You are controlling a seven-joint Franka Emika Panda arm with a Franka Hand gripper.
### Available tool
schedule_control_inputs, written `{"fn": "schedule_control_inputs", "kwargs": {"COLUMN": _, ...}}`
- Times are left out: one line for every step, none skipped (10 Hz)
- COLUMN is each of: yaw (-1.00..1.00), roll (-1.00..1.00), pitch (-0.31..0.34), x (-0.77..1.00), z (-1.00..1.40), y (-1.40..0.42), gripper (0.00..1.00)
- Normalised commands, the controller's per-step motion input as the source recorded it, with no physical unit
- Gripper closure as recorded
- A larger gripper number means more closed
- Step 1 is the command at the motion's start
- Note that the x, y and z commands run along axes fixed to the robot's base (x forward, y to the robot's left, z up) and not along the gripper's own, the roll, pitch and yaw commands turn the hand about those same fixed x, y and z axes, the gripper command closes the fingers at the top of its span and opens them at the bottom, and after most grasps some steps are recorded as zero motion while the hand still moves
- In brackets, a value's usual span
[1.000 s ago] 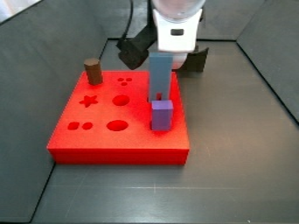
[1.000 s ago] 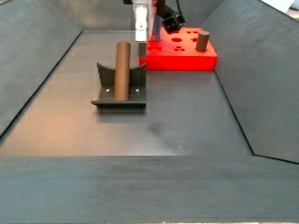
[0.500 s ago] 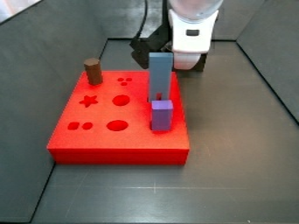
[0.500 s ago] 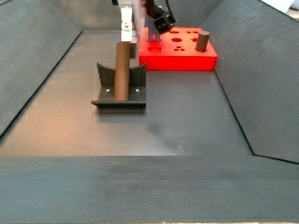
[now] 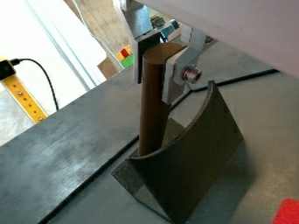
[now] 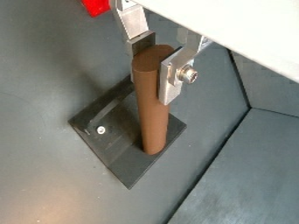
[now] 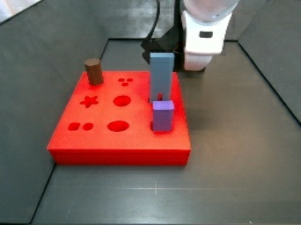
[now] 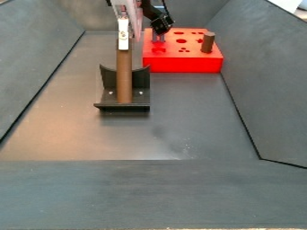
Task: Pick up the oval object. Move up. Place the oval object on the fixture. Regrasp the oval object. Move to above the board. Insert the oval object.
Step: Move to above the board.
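— Gripper [image 6: 156, 54]?
— Closed around the top of the oval object [image 6: 149, 101], silver plates against both sides.
— And the peg?
— Upright on the fixture [image 8: 121, 92], well apart from the board [image 8: 184, 54].

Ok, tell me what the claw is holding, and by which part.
The claw has its fingers either side of the peg's top end, as the peg stands in the fixture. Whether they grip cannot be told.
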Motion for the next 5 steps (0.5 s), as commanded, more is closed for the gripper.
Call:
{"fn": "schedule_control_inputs", "kwargs": {"yaw": 0.03, "roll": -0.11, "pitch": -0.264, "x": -0.03, "z": 1.0, "y": -0.18, "gripper": 1.0}}
{"fn": "schedule_control_inputs", "kwargs": {"yaw": 0.0, "roll": -0.1, "pitch": -0.247, "x": -0.03, "z": 1.0, "y": -0.17, "gripper": 1.0}}
{"fn": "schedule_control_inputs", "kwargs": {"yaw": -0.03, "roll": -0.09, "pitch": -0.219, "x": -0.04, "z": 1.0, "y": -0.17, "gripper": 1.0}}
{"fn": "schedule_control_inputs", "kwargs": {"yaw": -0.08, "roll": -0.07, "pitch": -0.16, "x": -0.04, "z": 1.0, "y": -0.16, "gripper": 1.0}}
{"fn": "schedule_control_inputs", "kwargs": {"yaw": -0.12, "roll": -0.06, "pitch": -0.109, "x": -0.04, "z": 1.0, "y": -0.15, "gripper": 1.0}}
